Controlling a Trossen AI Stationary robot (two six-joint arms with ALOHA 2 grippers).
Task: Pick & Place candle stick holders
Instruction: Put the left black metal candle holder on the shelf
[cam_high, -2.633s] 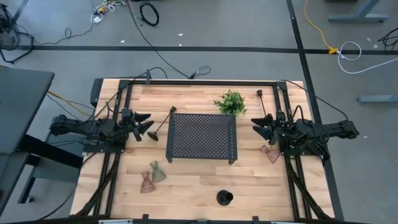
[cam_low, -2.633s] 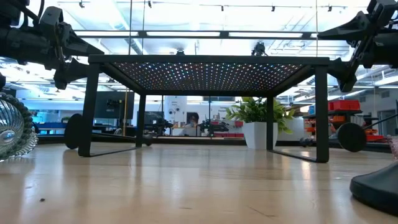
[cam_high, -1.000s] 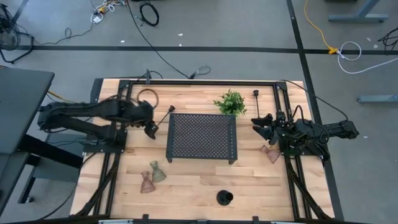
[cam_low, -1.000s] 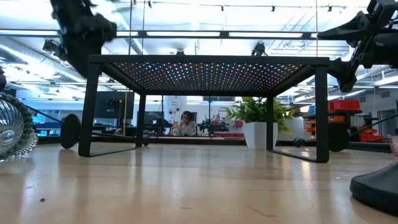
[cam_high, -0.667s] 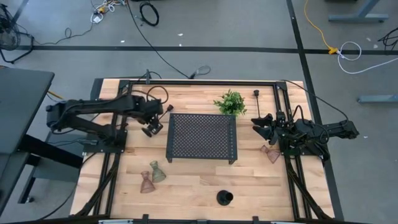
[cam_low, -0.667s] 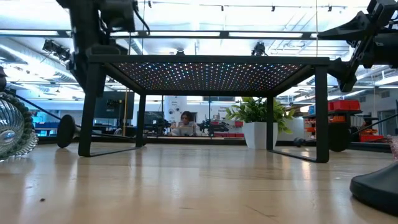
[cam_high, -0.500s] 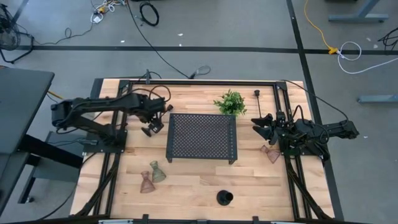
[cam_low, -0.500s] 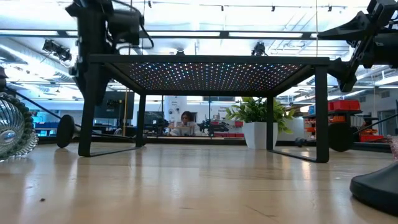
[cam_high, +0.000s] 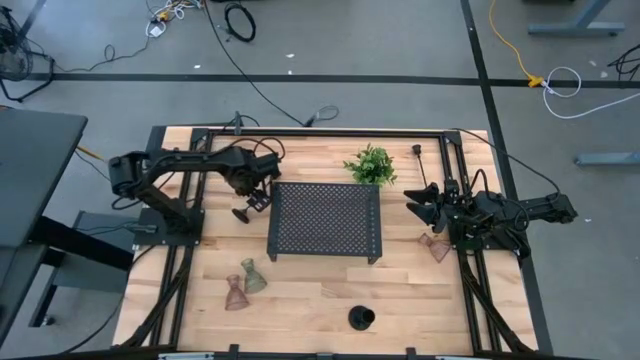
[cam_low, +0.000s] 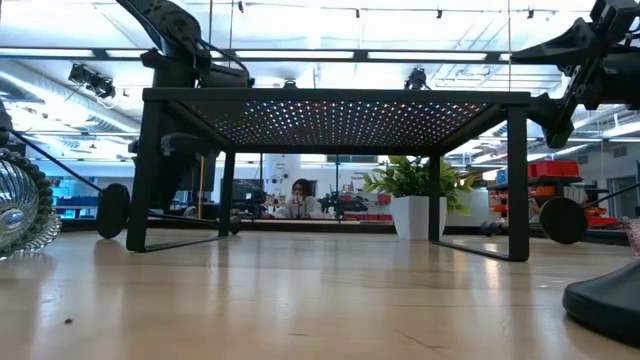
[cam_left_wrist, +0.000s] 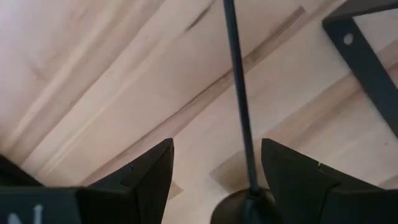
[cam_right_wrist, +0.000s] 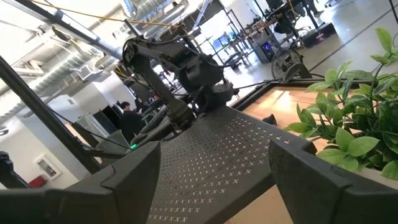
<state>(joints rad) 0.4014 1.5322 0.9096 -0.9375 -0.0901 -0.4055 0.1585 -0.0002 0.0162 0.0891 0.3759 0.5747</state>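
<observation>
A thin-stemmed black candle stick holder (cam_left_wrist: 239, 106) lies tipped on the bench (cam_high: 310, 290) just left of the black perforated tray (cam_high: 324, 221), its round base (cam_high: 241, 214) toward the near side. The left claw (cam_high: 257, 196) hangs directly over the stem, fingers (cam_left_wrist: 146, 171) spread to either side of it but not touching, apparently lined up for a pinch. The right claw (cam_high: 418, 203) waits, spread, at the tray's right, with a pinkish glass holder (cam_high: 434, 245) beside that arm and the green plant (cam_high: 371, 165) beyond.

left gripper (cam_left_wrist: 211, 168) lowered — jaws apart, right gripper (cam_high: 418, 201) parked
</observation>
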